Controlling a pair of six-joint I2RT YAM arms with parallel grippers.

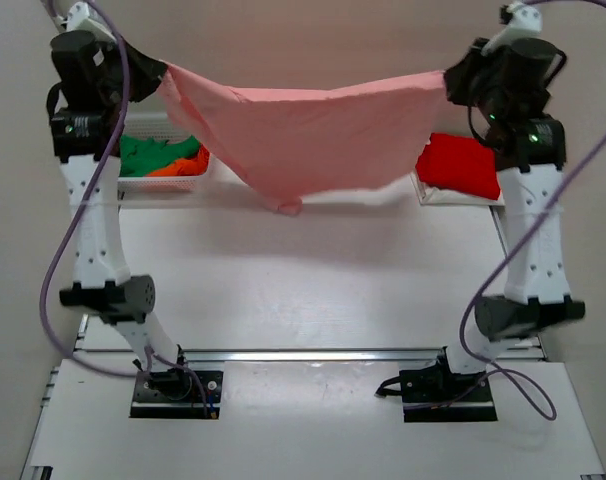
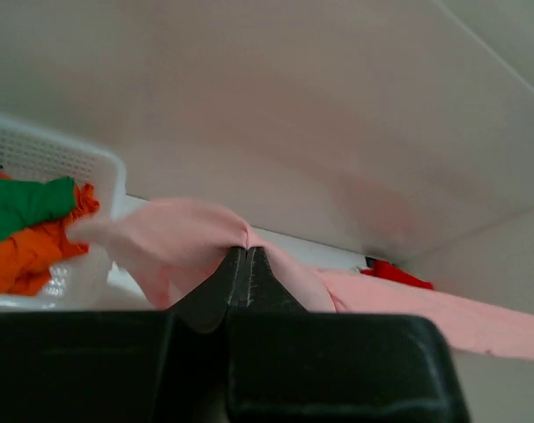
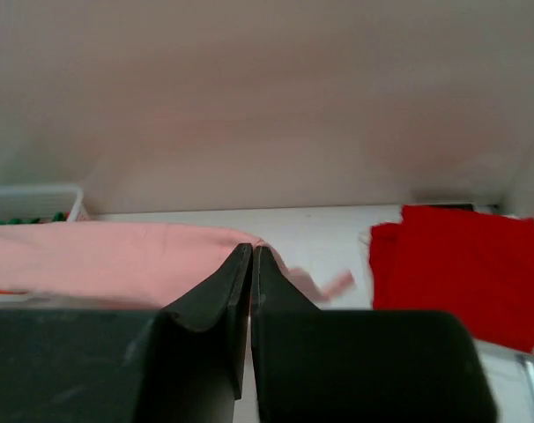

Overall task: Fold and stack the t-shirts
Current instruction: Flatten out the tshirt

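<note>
I have the pink shirt strung up in the air between my two claws. My left claw is pinched fully shut on one end of it, and my right claw is pinched fully shut on the other. Both wrist views show cloth bunched right at the closed tips.

In the top view the shirt's long axis runs 9 to 3 o'clock. It lies at 3 o'clock from my left claw and at 9 o'clock from my right, and its belly sags toward 6 o'clock about midway. Neither arm is nearer, so I judge that laying it flat needs both claws to come down together onto the bare table at 6 o'clock.

The red shirt lies folded on the table at 6 o'clock from my right claw. The green shirt and orange shirt are crumpled in the basket at 6 o'clock from my left.

I cannot make out the sleeves or collar, or which edge I am gripping. The lowest fold hangs clear of the table. My left wrist view cuts off the far end of the shirt.
</note>
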